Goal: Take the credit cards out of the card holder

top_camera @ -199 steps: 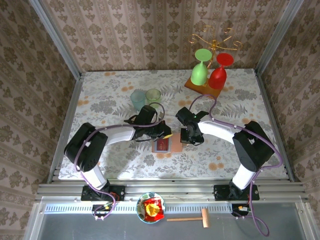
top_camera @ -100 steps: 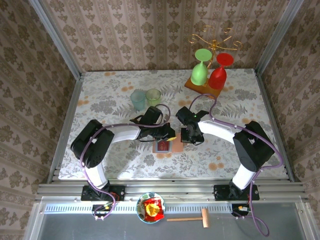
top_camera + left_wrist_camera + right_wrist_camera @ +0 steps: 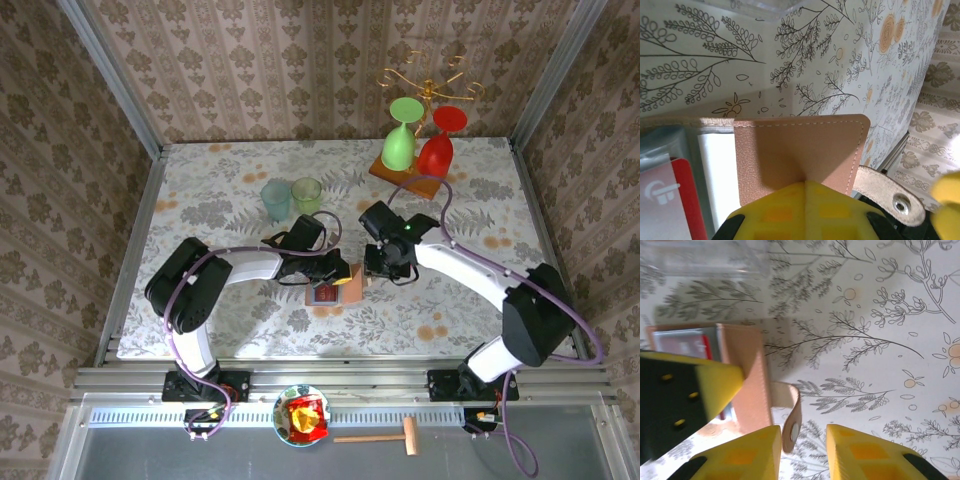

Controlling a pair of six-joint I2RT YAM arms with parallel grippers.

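Top view: card holder (image 3: 345, 287) lies open on the table (image 3: 220, 180), with a red credit card (image 3: 323, 293) in its left half. The left arm lies low and comes in from the holder's left with its elbow bent. The left gripper (image 3: 337, 270) is at the holder's far edge. The right arm reaches in from the holder's right, wrist pitched down, and the right gripper (image 3: 385, 272) is just right of the holder.

Left wrist view: the yellow fingers are clenched together, their tips against the holder's tan leather panel. The red card sits in a clear pocket left of that panel. The snap strap (image 3: 890, 200) sticks out to the panel's right.

Right wrist view: the right fingers are released, with a gap between them. The strap's snap end sits at that gap beside one finger, not pinched; I can't tell if it touches. The left gripper's finger overlaps the holder's tan panel.
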